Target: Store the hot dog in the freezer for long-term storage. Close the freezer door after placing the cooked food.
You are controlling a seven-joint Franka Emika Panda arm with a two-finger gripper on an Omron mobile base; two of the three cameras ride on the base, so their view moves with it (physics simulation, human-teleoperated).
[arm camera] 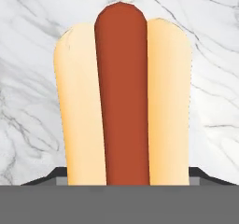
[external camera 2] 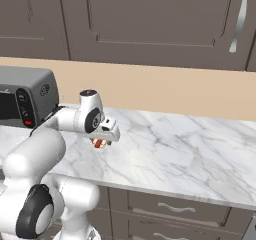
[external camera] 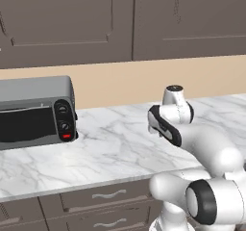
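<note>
The hot dog (arm camera: 122,101), a tan bun with a red-brown sausage along its middle, lies lengthwise in the hand view over the white marble counter (arm camera: 28,55). My gripper (arm camera: 128,174) has a dark fingertip against each side of the bun at its near end, shut on it. In the right base view the hot dog (external camera 2: 100,143) peeks out under the white hand, just above the counter (external camera 2: 170,149), and the gripper (external camera 2: 102,140) points down. The freezer and the freezer door are out of view.
A grey toaster oven (external camera: 36,112) stands on the counter to the left, well clear of the arm. Dark wall cabinets (external camera: 120,18) hang above a tan backsplash. Drawers (external camera 2: 175,206) run below the counter edge.
</note>
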